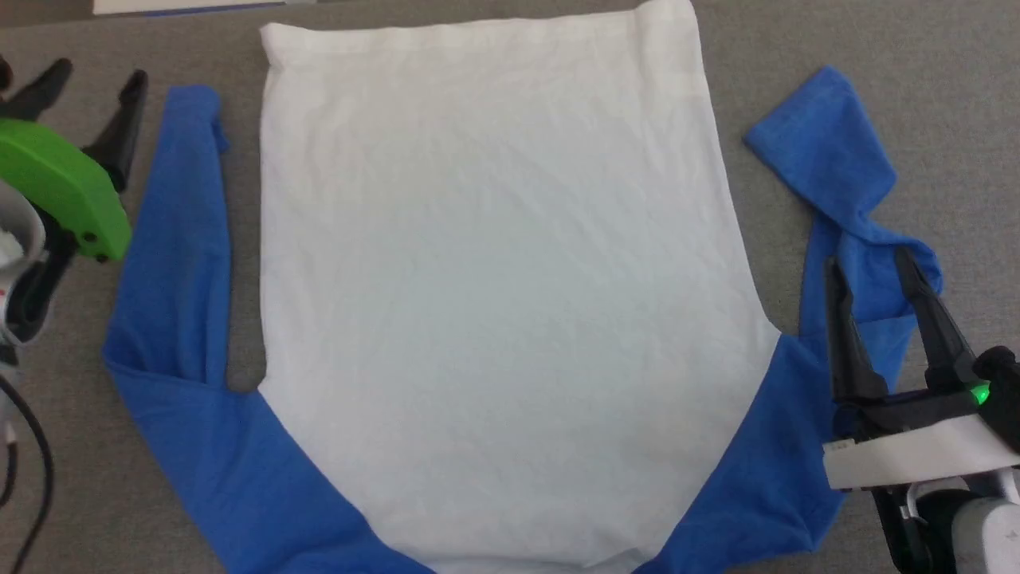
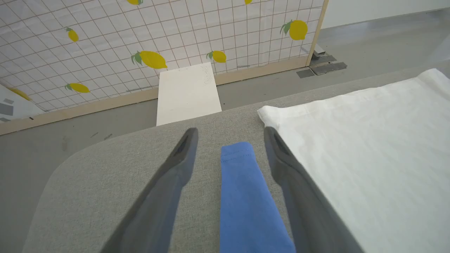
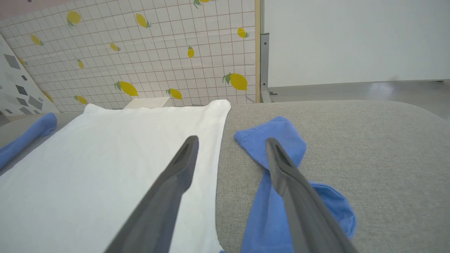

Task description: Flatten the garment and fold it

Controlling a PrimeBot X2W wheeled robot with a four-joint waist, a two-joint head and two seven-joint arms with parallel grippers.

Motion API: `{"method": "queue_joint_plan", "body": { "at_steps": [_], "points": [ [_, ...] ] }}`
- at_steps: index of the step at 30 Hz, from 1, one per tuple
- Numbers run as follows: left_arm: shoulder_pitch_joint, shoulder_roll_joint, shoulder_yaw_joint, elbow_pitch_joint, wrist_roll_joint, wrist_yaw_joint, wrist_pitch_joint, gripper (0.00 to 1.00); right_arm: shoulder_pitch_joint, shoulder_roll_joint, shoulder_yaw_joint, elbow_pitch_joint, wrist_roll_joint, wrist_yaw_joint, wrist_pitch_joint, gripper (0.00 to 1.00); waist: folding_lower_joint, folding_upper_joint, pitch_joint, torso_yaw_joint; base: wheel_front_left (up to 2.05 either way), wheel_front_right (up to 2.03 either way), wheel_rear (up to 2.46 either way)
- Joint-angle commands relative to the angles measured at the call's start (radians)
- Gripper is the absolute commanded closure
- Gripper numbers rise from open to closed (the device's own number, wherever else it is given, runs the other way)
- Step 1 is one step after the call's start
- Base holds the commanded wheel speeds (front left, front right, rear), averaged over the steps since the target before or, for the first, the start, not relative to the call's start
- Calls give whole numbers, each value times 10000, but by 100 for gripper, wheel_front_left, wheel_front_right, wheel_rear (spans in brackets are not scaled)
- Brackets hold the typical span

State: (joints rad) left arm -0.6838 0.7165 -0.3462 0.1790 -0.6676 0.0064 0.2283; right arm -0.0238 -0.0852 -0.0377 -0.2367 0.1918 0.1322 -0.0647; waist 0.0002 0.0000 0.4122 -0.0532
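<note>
Blue and white cloth lies spread flat on the grey table — this is the garment, with its hem at the far side and its shoulders near. Its left sleeve lies straight beside the white body. Its right sleeve is twisted and bunched. The left gripper is by the far end of the left sleeve, fingers wide apart, holding nothing. The right gripper is over the twist in the right sleeve, fingers wide apart too. I think the shirt is soft, light and floppy — it will sag and wrinkle if lifted by one spot. The right sleeve's far cuff looks a good place to pinch, to pull the twist out.
</note>
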Motion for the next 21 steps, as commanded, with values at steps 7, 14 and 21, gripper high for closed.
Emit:
{"method": "queue_joint_plan", "body": {
  "at_steps": [7,14,21],
  "points": [
    [-990,520,126,846,-815,14,2114,0,-728,-3,347,441,69,-15,-202,0,-2,0,1717,-1288,0,0,0],
    [-840,1106,280,867,-856,756,3159,0,-1006,82,553,713,185,-15,-382,0,-2,0,2207,-1616,0,0,0],
    [-67,1256,378,691,-1595,1287,4503,85,-1100,125,557,910,177,-15,-473,0,-2,0,2196,-1608,0,0,0]
  ]
}}
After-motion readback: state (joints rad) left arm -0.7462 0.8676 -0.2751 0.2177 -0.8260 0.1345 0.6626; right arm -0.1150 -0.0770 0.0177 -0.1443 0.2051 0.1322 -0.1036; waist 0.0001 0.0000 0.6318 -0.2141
